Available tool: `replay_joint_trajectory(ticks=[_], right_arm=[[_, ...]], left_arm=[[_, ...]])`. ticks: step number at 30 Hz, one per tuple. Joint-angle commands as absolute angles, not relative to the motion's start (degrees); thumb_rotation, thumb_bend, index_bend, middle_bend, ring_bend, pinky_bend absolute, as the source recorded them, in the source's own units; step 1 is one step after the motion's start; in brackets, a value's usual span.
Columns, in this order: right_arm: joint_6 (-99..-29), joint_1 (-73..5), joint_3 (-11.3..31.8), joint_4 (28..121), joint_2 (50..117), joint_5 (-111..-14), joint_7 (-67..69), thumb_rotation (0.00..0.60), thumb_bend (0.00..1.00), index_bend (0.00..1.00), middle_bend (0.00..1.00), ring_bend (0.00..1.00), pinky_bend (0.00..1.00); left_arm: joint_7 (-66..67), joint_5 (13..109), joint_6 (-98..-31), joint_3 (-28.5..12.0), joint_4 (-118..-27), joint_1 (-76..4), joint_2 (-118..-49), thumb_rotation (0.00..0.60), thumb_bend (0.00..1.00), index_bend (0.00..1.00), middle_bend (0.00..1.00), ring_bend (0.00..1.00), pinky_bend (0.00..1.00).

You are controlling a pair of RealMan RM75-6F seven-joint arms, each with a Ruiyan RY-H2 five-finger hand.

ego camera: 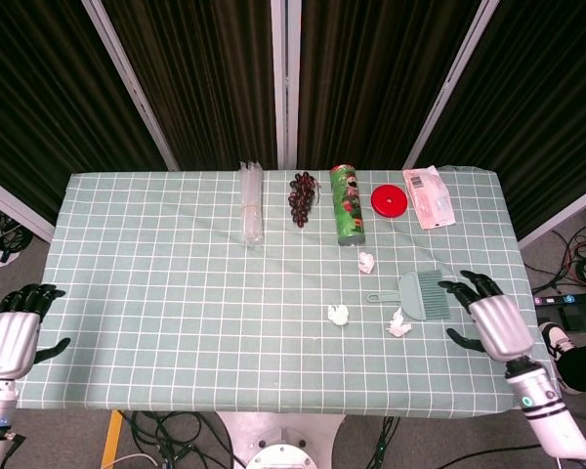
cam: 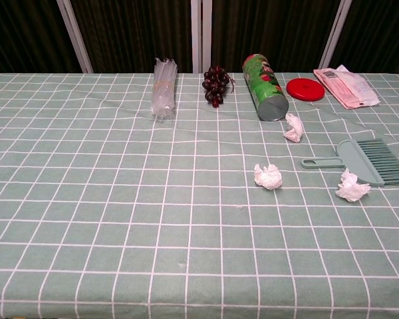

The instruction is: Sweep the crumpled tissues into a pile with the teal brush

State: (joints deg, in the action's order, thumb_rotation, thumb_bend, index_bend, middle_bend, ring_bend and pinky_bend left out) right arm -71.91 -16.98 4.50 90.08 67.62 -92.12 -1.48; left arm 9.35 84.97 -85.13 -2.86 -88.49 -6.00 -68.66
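Teal and flat on the checked cloth, the brush point(ego camera: 422, 294) lies at the right of the bench point(ego camera: 176, 322), its bristles toward the right edge and its thin handle pointing left. We see three crumpled tissues near it: one tissue point(ego camera: 366, 262) above the handle, a second tissue point(ego camera: 338, 314) lower and further left, and a third tissue point(ego camera: 398, 323) just below the brush head. In the head view the right robot hand point(ego camera: 488, 315) hovers at the right of the frame, just beside the bristles, fingers spread apart and holding nothing. Our left robot hand point(ego camera: 15, 327) sits off the bench's left edge, fingers also apart and empty. Along the top of the bench we find a clear plastic bundle point(ego camera: 250, 200), a bunch of dark grapes point(ego camera: 302, 195), a green can point(ego camera: 347, 202) on its side, a red lid point(ego camera: 390, 201) and a pink packet point(ego camera: 428, 195). Neither hand shows in the chest view
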Motion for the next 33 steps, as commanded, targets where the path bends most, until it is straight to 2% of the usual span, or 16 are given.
replay_joint_trajectory(ticks=[1,10,17,24,33], right_arm=[[-63.50,-23.63,6.96,86.88,74.33,-89.00,-5.61,0.600,0.10,0.33,0.36,0.13,0.19],[-56.04,-30.14,8.95,72.36,88.16,-82.38,-7.67,0.600,0.09,0.43,0.40,0.13,0.20],[-54.30,-32.22,8.81,64.21,93.45,-80.58,-7.38,0.600,0.09,0.43,0.41,0.13,0.20],[-52.11,-33.73,7.97,59.97,96.37,-79.62,-6.97,0.600,0.09,0.43,0.41,0.14,0.20],[-51.74,-34.05,7.22,59.46,96.50,-78.76,-7.13,0.600,0.12,0.46,0.42,0.15,0.20]], left_arm=[[8.77,85.20,-85.32,-2.65,-88.23,-5.90,-68.63,0.600,0.00,0.28,0.23,0.19,0.25],[7.03,84.08,-84.69,-1.90,-87.35,-4.99,-68.95,0.600,0.00,0.28,0.23,0.19,0.25],[6.13,83.87,-84.21,-1.59,-86.74,-4.76,-69.20,0.600,0.00,0.28,0.23,0.19,0.25],[5.79,83.95,-83.60,-1.55,-86.40,-5.02,-69.47,0.600,0.00,0.28,0.23,0.19,0.25],[5.40,83.51,-83.15,-1.63,-86.23,-5.05,-69.54,0.600,0.00,0.28,0.23,0.19,0.25]])
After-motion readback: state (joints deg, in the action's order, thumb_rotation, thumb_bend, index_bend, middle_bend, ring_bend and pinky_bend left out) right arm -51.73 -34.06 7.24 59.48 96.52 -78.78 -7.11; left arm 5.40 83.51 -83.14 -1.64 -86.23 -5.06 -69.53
